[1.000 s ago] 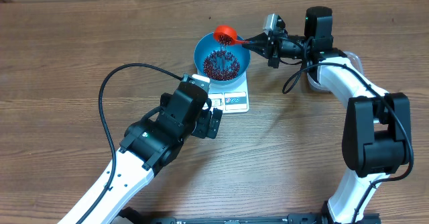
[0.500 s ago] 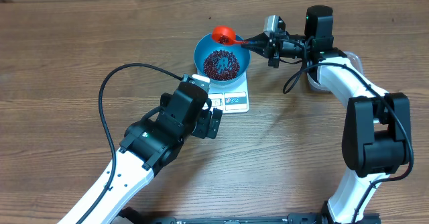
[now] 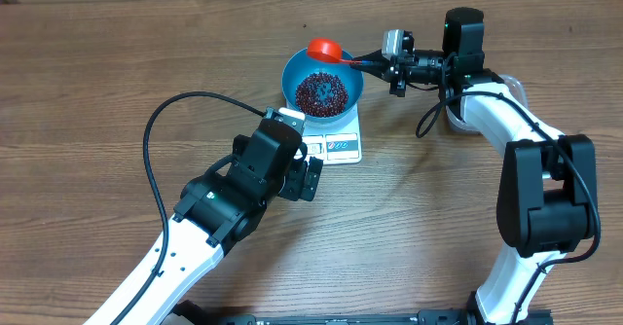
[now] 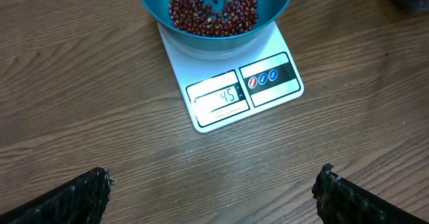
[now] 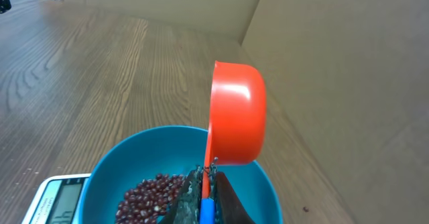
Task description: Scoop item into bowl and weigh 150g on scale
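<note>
Since the earlier frame the red scoop [image 5: 236, 113] has stayed almost in place above the rim of the bowl [image 3: 292, 77] on the side farthest from the display of the scale [image 4: 268, 83], and the beans [image 3: 321, 91] that were dropping from it now lie with the rest in the bowl. The scoop is turned on its side, with its round cup above that far rim and its thin handle running away to the right of the scale. The right fingers [image 5: 221, 207] are pressed fully together on this handle and hold the scoop in the air, above the scale and not touching the bowl. The blue bowl stands on the scale and covers most of its plate. Only the edge with the display and the three small round buttons stays visible, and the display shows the digits 45. The dark red-brown beans make a loose heap on the bottom of the bowl, over the centre of the scale. The left fingers [image 3: 311, 179] are spread as wide as they go and hold nothing. They are above the wooden surface [image 3: 97, 72] just beside the display edge of the scale and apart from it. A black cable [image 3: 156, 130] loops over the surface to the left of the scale.
</note>
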You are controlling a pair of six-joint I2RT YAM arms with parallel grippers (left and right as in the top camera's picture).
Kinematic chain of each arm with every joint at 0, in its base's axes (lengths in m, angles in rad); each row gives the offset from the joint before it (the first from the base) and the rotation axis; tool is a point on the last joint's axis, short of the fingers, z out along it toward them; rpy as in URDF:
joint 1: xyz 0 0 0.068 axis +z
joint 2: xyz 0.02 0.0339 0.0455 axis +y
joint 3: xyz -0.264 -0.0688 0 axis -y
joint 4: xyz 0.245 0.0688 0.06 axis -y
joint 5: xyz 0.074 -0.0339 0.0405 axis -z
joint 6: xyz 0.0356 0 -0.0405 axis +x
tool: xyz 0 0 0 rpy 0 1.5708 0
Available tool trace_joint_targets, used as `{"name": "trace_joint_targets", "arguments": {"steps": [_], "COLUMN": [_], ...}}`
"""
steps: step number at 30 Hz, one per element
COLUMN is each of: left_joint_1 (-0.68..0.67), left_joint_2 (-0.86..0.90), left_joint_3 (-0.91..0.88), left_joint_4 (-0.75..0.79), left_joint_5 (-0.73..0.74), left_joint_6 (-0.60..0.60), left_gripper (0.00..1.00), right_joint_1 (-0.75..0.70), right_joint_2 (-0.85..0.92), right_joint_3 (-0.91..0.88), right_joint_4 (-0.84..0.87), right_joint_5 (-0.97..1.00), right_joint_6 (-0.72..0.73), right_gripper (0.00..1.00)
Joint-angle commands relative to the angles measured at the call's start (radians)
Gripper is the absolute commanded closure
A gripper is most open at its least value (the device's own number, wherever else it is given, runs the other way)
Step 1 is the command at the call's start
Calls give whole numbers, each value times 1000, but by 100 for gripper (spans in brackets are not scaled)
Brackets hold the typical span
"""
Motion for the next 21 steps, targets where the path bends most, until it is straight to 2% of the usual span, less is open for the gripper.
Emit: {"name": "trace_joint_targets", "arguments": {"steps": [1, 2, 6, 8, 9, 13, 15, 18, 21], "left_joint_1": [-3, -3, -3, -3, -3, -3, -3, -3, -3], "left_joint_2": [0, 0, 0, 0, 0, 0, 0, 0, 0], "left_joint_3": [-3, -3, -3, -3, -3, -3, -3, -3, -3], "left_joint_4": [4, 4, 4, 4, 3, 4, 4, 4, 4], "left_joint_5": [-13, -14, -14, -14, -14, -14, -14, -14, -14], "left_joint_6": [-14, -13, -14, -14, -14, -14, -14, -13, -14], "left_gripper": [0, 0, 0, 0, 0, 0, 0, 0, 0], "right_joint_1": [-3, -3, -4, -9, -15, -42, -54, -55, -53], "right_joint_2": [1, 1, 1, 1, 1, 1, -6, -39, -142], "right_joint_3": [7, 7, 7, 7, 7, 8, 8, 8, 8], "right_joint_4": [-53, -65, -58, -43, -11, 62, 58, 30, -124], "right_joint_5": [-13, -13, -13, -14, -16, -16, -16, -3, 180], "right_joint_6": [-10, 5, 452, 622, 768, 1189, 1285, 1320, 1318], "right_gripper": [96, 96, 96, 96, 96, 96, 96, 96, 96]}}
